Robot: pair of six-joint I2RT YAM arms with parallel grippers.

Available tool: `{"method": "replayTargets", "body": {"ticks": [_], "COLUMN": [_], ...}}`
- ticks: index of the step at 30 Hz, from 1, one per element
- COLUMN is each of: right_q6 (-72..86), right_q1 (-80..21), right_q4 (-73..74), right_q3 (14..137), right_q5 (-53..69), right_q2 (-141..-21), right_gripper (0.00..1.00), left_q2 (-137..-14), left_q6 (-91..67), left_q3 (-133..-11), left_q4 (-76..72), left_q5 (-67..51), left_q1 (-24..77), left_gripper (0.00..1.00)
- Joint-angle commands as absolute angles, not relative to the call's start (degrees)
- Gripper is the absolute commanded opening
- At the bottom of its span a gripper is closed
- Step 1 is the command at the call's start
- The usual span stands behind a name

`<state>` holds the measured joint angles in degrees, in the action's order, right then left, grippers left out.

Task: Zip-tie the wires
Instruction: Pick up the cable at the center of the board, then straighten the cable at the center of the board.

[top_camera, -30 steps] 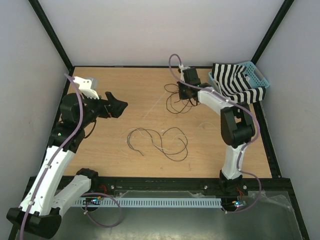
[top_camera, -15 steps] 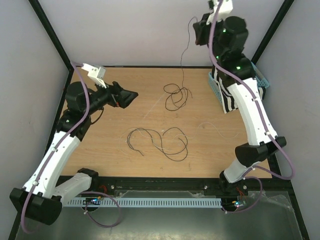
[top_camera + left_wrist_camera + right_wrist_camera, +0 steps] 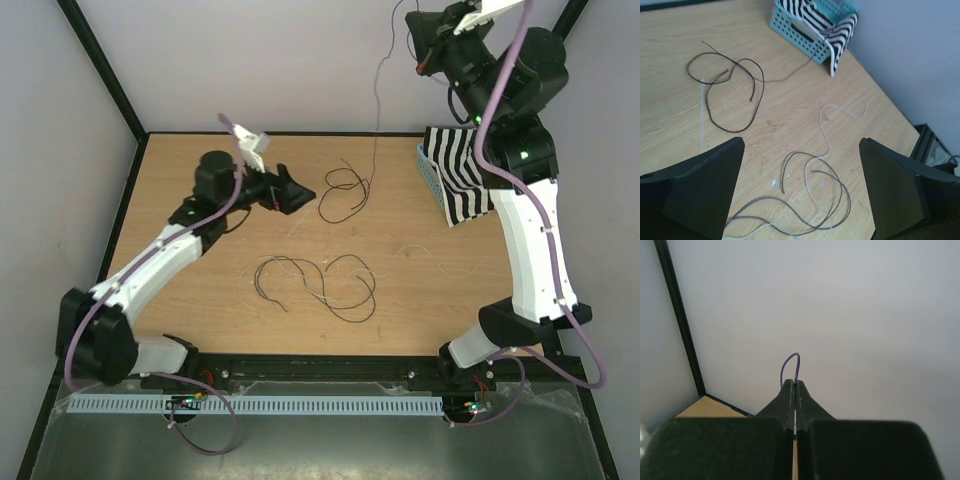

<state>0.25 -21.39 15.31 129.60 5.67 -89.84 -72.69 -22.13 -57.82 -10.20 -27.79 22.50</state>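
Note:
My right gripper [image 3: 418,35] is raised high at the back right and is shut on one of the wires [image 3: 376,110]. That strand hangs straight down to a loose loop [image 3: 343,195] lying on the table. In the right wrist view the closed gripper [image 3: 796,385] shows a short arc of wire [image 3: 790,360] sticking out of its tips. A second bunch of dark wires [image 3: 320,285] lies mid-table. My left gripper [image 3: 298,192] hovers open just left of the loop, holding nothing. A faint pale straight strip [image 3: 703,120], likely the zip tie, lies by that loop [image 3: 730,90].
A teal basket [image 3: 428,170] with a black-and-white striped cloth [image 3: 465,175] draped over it stands at the back right. A thin white curly strand [image 3: 440,256] lies right of centre. Black frame posts and pale walls close in the table.
My right arm has swung up from the table with the wire, drawing one strand up out of the loop. My left arm has reached out rightward to beside that loop, staying open.

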Motion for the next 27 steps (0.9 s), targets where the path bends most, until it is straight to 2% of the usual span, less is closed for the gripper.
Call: {"method": "replayTargets", "body": {"ticks": [1,6,11,15,25,26,27], "right_q6": [1.0,0.4,0.6,0.0,0.2,0.2,0.2], "right_q1": [-21.2,-21.3,-21.2,-21.2,-21.3,-21.3,-21.2], "right_q4": [13.4,13.0,12.2,11.9,10.2,10.0,9.9], "right_q3": [128.0,124.9,121.2,119.3,115.2,114.7,114.3], "right_q5": [7.4,7.0,7.6,7.4,8.3,8.3,8.3], "right_q2": [-85.3,-83.1,-80.6,-79.5,-76.2,-76.1,-75.8], "right_gripper": [0.0,0.0,0.0,0.0,0.0,0.0,0.0], "left_q2": [-82.1,-96.1,-105.9,-112.3,-125.7,-126.8,-127.9], "left_q6": [-16.8,-16.9,-6.3,-5.7,-4.3,-4.6,-4.9], "left_q3": [-60.8,-66.9,-73.0,-77.5,-89.7,-91.1,-92.7], "left_q4": [-18.1,-24.7,-29.1,-31.9,-33.0,-33.3,-33.4], "left_q5": [-28.4,-32.0,-26.4,-27.0,-19.1,-19.7,-20.9], "left_q1": [26.3,29.7,35.7,37.3,38.0,38.1,38.1], "left_gripper": [0.99,0.99,0.99,0.99,0.99,0.93,0.75]}}
